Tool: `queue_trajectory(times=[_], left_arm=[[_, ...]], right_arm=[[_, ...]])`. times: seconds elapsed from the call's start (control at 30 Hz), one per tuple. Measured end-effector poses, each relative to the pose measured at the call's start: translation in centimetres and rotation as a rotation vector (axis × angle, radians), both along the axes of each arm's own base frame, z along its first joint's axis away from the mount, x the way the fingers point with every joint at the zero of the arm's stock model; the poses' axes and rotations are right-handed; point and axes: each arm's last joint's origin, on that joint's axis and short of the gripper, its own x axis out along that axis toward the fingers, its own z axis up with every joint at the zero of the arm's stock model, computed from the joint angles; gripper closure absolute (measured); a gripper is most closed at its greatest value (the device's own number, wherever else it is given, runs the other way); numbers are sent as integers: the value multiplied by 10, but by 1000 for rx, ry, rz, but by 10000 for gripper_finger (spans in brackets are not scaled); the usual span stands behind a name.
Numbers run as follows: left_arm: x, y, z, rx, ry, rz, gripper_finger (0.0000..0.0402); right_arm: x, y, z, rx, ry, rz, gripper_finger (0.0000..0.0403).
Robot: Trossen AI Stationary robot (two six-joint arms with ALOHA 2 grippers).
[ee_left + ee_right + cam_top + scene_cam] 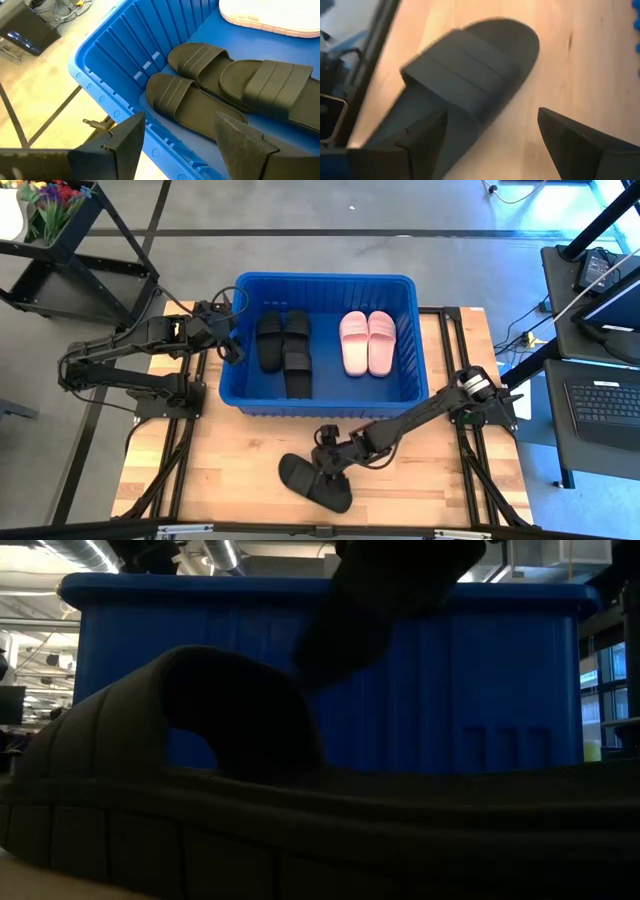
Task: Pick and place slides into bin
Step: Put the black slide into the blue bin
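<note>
Holding five slides, bin sits tabletop.

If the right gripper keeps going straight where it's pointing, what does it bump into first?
Probably the black rubber slide sandal lying on the wooden table. The open right gripper points down at its wide strap, just ahead of the fingers.

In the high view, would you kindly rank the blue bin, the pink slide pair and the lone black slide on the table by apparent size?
1. Blue bin, by far the largest.
2. Pink slide pair together.
3. Lone black slide, though the right gripper hides part of it, so second and third are close.
</note>
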Motion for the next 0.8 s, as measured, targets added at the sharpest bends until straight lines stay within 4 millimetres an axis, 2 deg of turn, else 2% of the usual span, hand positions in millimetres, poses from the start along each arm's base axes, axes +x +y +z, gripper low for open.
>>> queue_trajectory(times=[0.27, 0.6, 0.7, 0.8], left_arm=[[0, 0, 0, 0, 1, 0, 173], [0, 0, 0, 0, 1, 0, 173], [0, 0, 0, 0, 1, 0, 173], [0, 0, 0, 0, 1, 0, 173]], right_arm=[[0, 0, -6, 11, -26, 2, 92], [6, 3, -34, 19, 11, -23, 96], [7, 3, -34, 37, -2, -39, 115], [9, 1, -34, 38, -4, -45, 155]])
